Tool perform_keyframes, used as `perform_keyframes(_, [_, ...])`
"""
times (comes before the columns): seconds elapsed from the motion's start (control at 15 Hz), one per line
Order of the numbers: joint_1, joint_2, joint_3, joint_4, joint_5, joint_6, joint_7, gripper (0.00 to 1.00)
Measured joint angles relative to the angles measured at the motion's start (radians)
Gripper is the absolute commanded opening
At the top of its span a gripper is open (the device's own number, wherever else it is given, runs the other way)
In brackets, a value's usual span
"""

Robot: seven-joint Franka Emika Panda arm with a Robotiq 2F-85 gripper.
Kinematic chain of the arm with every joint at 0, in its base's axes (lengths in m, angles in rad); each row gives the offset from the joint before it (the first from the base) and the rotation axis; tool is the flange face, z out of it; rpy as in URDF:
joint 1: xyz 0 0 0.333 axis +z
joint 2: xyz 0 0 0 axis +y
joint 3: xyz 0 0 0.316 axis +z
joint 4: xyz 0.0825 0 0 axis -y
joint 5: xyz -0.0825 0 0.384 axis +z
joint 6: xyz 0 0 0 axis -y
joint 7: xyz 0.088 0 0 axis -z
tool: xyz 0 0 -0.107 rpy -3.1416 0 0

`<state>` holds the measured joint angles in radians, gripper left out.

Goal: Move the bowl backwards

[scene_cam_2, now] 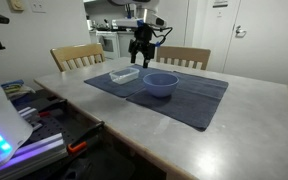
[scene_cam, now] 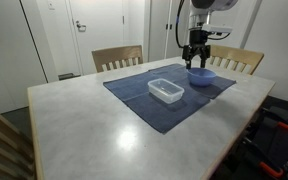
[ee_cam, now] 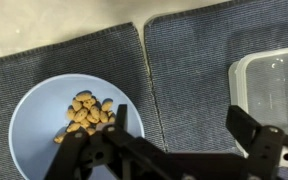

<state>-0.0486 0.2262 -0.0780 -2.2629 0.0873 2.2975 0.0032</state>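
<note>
Gripper (ee_cam: 177, 115) spread wide, holding nothing, hovering just above the bowl (ee_cam: 39, 125) of nuts (ee_cam: 89, 112); clear container (ee_cam: 274, 80) sits off its other side, both on blue cloth (ee_cam: 184, 50).

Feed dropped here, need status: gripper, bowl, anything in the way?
Gripper open, empty, hovering over blue bowl. Bowl on dark cloth, nuts inside. Clear container beside it, not touching.

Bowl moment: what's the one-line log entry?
gripper: open, above bowl | bowl: on blue mat, not gripped | clear container: beside bowl
</note>
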Motion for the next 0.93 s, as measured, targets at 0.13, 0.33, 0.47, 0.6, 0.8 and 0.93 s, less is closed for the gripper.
perform_keyframes(0.13, [-0.002,0.02,0.0,-0.005,0.001,0.05,0.026,1.0])
perform_keyframes(0.33, [-0.003,0.051,-0.001,-0.008,0.002,0.109,0.046,1.0])
perform_keyframes(0.47, [-0.003,0.049,-0.001,-0.007,0.002,0.108,0.046,1.0])
perform_keyframes(0.6, [-0.002,0.047,-0.001,-0.006,0.002,0.108,0.046,1.0])
perform_keyframes(0.8, [-0.002,0.049,-0.004,0.0,-0.011,0.105,0.06,1.0])
perform_keyframes(0.93, [-0.005,0.052,-0.014,0.006,-0.02,0.106,0.064,1.0])
